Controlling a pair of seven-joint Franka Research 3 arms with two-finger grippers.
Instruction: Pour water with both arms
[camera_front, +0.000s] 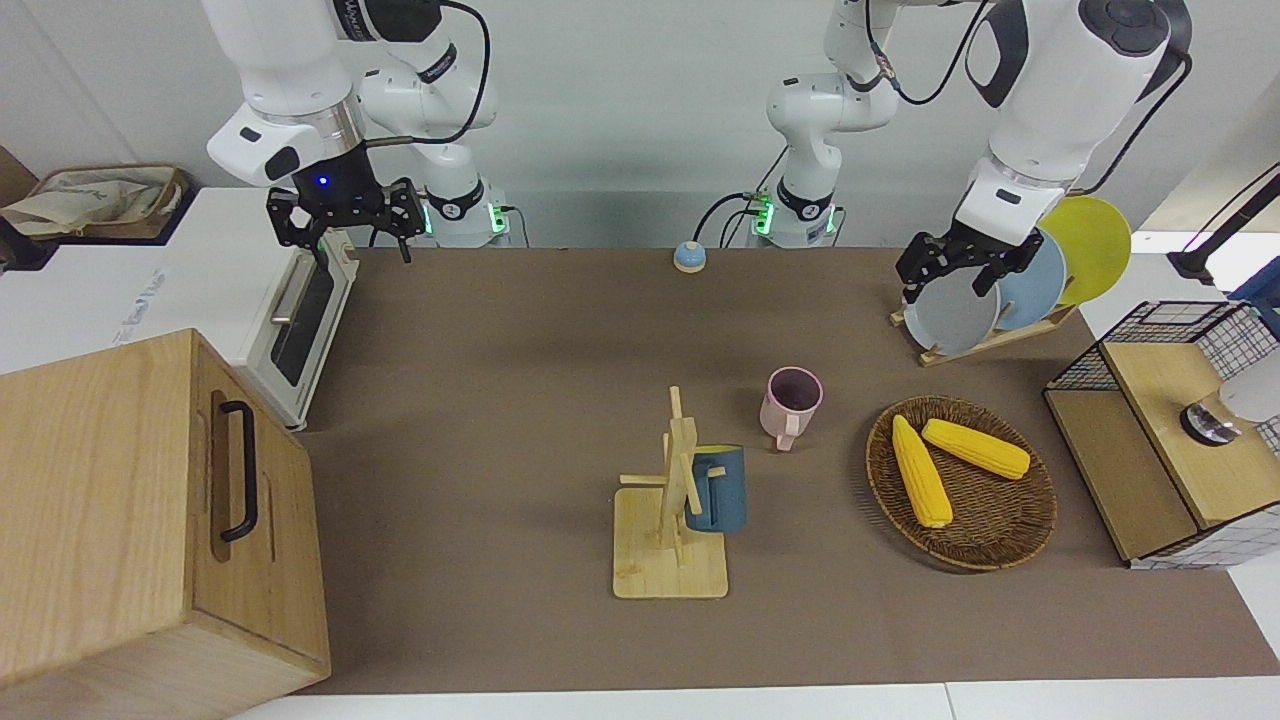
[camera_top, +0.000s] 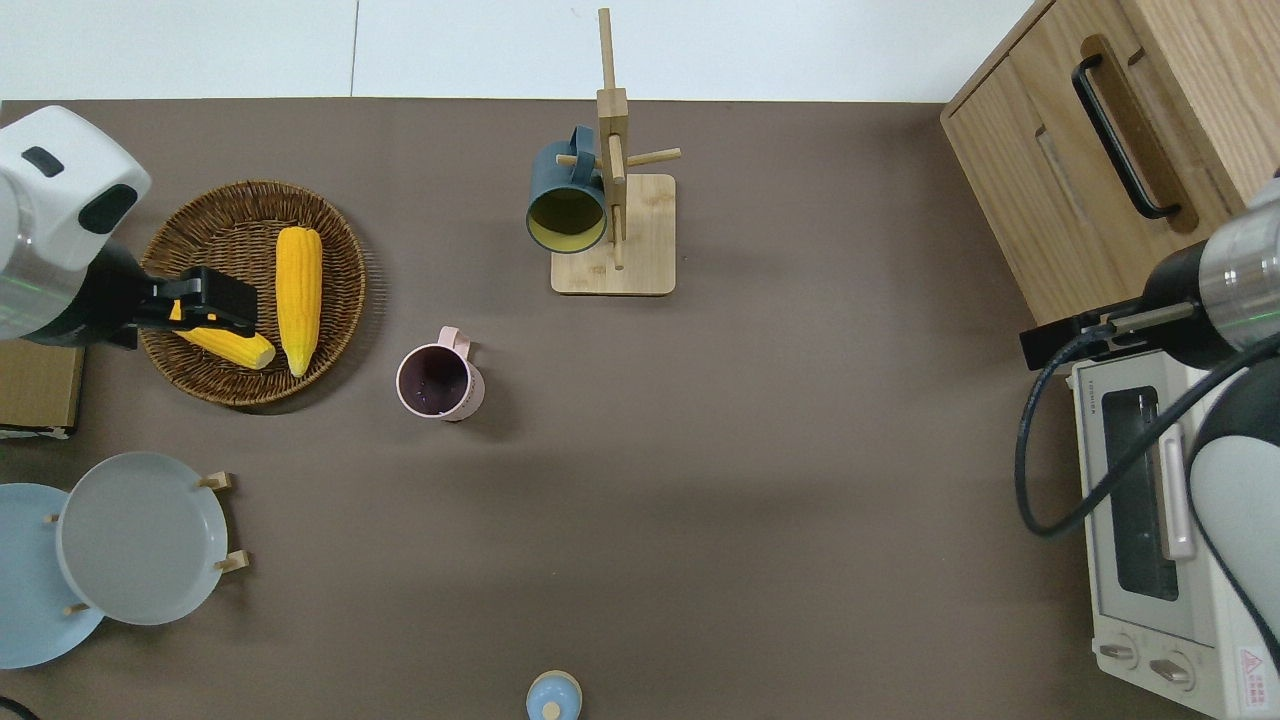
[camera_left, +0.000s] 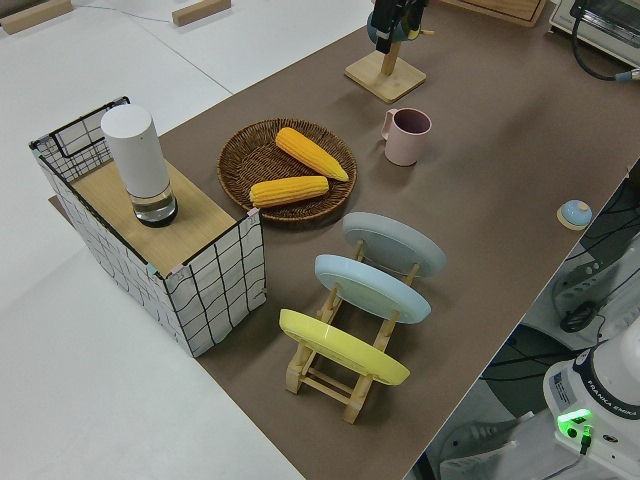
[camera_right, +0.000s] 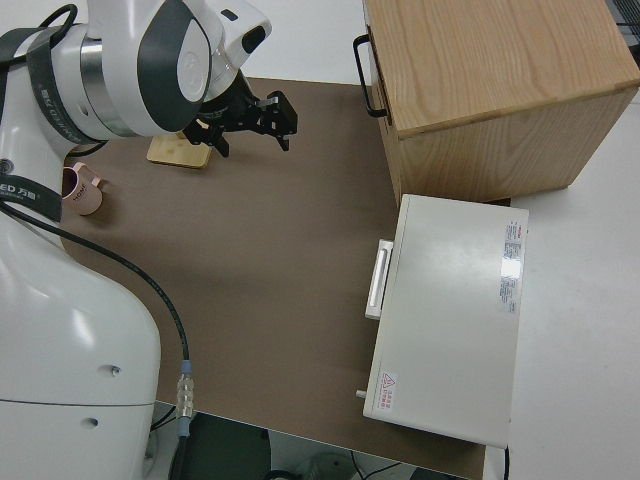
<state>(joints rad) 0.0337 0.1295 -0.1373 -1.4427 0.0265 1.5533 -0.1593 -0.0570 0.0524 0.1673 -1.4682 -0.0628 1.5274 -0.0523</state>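
Wooden cabinet fills the frame's lower left. Both grippers, right and left, hang with jaws spread, holding nothing.

I see the cup between the corn basket and the mug rack, the rack farther from the robots.

Both arms are glossy white with rounded jointed segments and dark grey or black panels at the joints. The right arm has a silver ring at the wrist and a small blue light under it. Black cables run along both arms. The left arm looks the same. The bases show green lights.
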